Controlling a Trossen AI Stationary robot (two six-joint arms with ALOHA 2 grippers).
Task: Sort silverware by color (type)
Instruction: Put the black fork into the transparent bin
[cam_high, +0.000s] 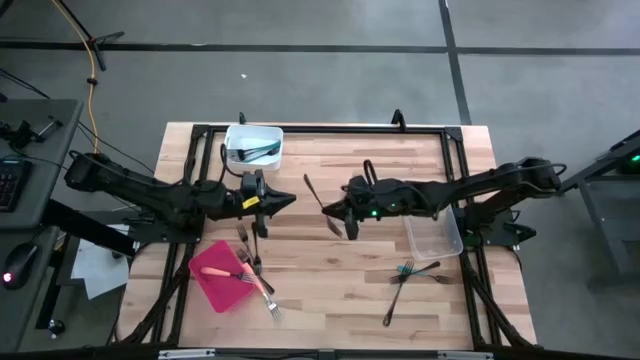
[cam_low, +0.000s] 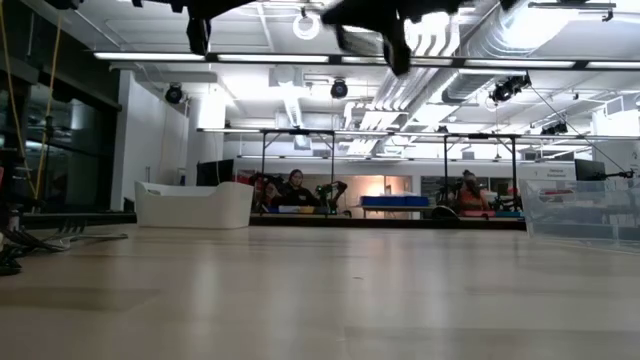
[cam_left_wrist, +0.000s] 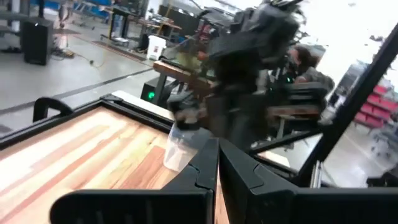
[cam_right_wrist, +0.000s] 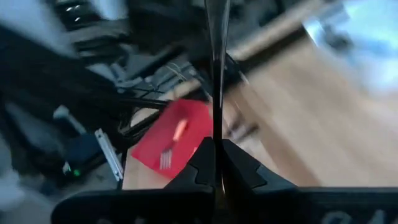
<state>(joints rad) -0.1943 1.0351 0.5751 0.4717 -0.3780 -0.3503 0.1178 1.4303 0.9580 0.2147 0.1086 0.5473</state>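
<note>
Right end effector: the right end effector is nearest the wrist camera, pinched tight on a dark fork that sticks straight out from its tips.
Why held so: gripping near the middle likely lets the fork be carried and dropped cleanly.
Where it is: seen from above, the right end effector hangs over the middle of the worktop, and the dark fork pokes out toward the left arm.
Left end effector: the left end effector is closed with nothing in it, waiting just across from the right one.
White tub: the white tub at the back already holds dark pieces, so dark ones probably go there.
Red tray: the red tray holds an orange fork, so orange likely goes there.
Clear tub: the clear tub looks empty.
Still loose: a teal fork and dark ones lie near the front right.
</note>
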